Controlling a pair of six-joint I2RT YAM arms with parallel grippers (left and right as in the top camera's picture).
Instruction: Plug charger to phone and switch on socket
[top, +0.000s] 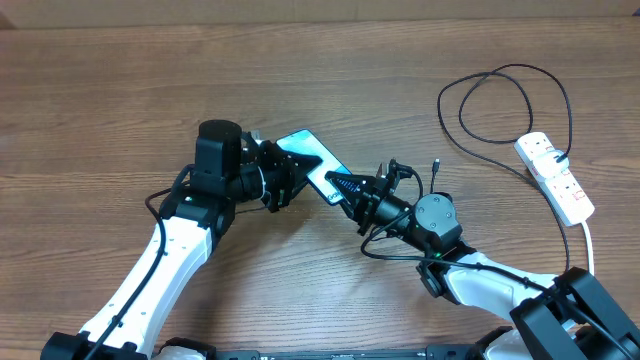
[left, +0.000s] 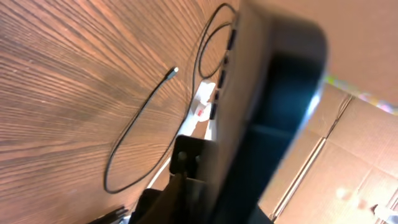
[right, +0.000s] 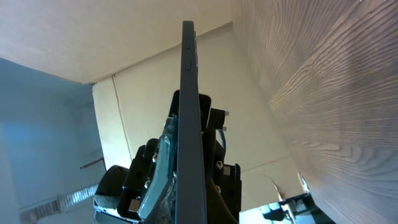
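Observation:
The phone is held tilted off the table between both grippers, its light blue screen facing up. My left gripper is shut on its left long edge. My right gripper is shut on its lower right end. In the right wrist view the phone shows edge-on, with the left gripper behind it. In the left wrist view the phone is a dark blur. The charger cable loops from the socket, and its plug tip lies free on the table. The tip and the socket also show in the left wrist view.
The socket's thick white cord runs toward the front right edge. The wooden table is bare at the left and back. A cardboard wall stands beyond the table.

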